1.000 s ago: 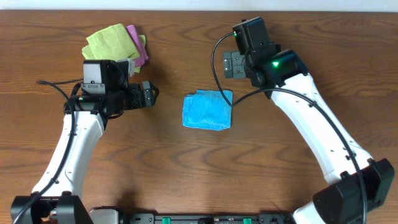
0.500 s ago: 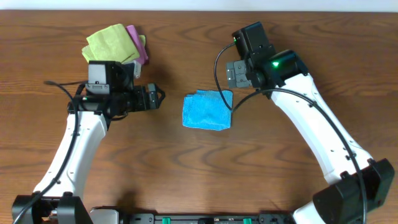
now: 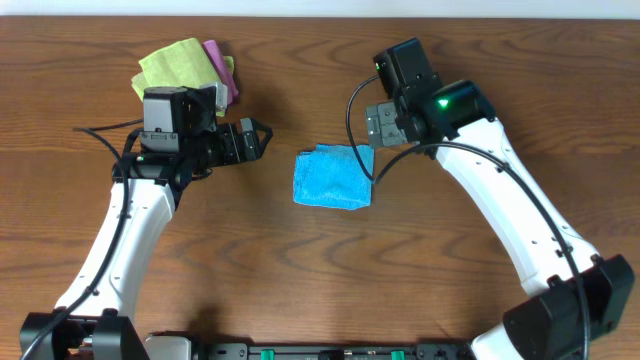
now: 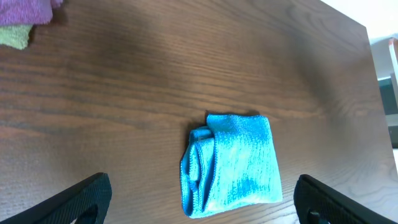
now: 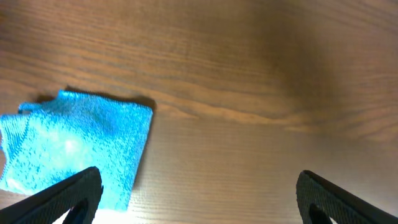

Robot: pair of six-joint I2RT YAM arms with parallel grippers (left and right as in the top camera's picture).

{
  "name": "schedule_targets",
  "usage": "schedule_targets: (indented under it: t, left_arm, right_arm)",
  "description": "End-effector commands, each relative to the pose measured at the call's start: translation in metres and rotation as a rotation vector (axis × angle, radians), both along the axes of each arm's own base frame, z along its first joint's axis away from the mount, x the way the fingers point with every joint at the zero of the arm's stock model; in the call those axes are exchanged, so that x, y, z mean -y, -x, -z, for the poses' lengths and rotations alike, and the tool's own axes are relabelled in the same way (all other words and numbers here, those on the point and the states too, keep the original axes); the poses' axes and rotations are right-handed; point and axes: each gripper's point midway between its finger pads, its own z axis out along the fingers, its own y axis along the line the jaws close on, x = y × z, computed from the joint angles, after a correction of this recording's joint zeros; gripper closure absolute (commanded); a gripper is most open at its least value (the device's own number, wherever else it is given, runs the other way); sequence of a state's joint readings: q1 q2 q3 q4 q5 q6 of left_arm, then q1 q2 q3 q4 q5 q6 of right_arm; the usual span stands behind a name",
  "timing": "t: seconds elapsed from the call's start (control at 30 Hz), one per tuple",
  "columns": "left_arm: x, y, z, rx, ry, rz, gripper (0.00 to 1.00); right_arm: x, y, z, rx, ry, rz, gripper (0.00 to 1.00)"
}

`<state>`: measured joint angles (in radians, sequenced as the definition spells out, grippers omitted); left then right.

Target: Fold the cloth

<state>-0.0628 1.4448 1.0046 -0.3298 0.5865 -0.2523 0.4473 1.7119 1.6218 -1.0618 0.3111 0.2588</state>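
Observation:
The bright blue cloth [image 3: 333, 177] lies folded into a small square pad on the brown table, between my two arms. In the left wrist view the cloth [image 4: 233, 162] shows its layered folded edges on its left side. In the right wrist view the cloth [image 5: 74, 146] sits at the lower left. My left gripper [image 3: 252, 142] is open and empty, to the left of the cloth and clear of it. My right gripper [image 3: 378, 120] is open and empty, just beyond the cloth's far right corner.
A lime-green cloth [image 3: 180, 66] and a pink-purple cloth [image 3: 220, 68] lie heaped at the far left of the table, behind my left arm. They show at the top left of the left wrist view [image 4: 22, 12].
My left gripper has moved right and slightly away from me, closer to the blue cloth. My right gripper has shifted slightly. The cloth has not moved.

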Motion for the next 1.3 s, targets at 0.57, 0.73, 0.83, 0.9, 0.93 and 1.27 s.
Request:
schedule_targets:
  t: [0.57,0.73,0.83,0.9,0.93,1.27]
  left_arm:
    - [0.006,0.084,-0.090,0.267,-0.290,-0.042,0.05]
    - [0.014,0.103,-0.069,0.185,-0.283,-0.025,0.05]
    - [0.020,0.111,-0.050,0.156,-0.271,-0.021,0.05]
    - [0.022,0.116,-0.035,0.139,-0.250,-0.031,0.05]
    - [0.023,0.118,-0.028,0.134,-0.238,-0.037,0.05]
    - [0.024,0.119,-0.006,0.127,-0.236,-0.031,0.05]
  right_arm:
    - [0.032,0.077,-0.064,0.255,-0.164,0.023,0.01]
    - [0.040,0.104,-0.037,0.261,-0.212,0.030,0.01]
    - [0.045,0.113,-0.026,0.256,-0.210,0.031,0.01]
    - [0.046,0.118,-0.019,0.241,-0.205,0.030,0.01]
    - [0.047,0.119,-0.015,0.231,-0.200,0.031,0.01]
    - [0.047,0.120,0.002,0.197,-0.183,0.032,0.01]
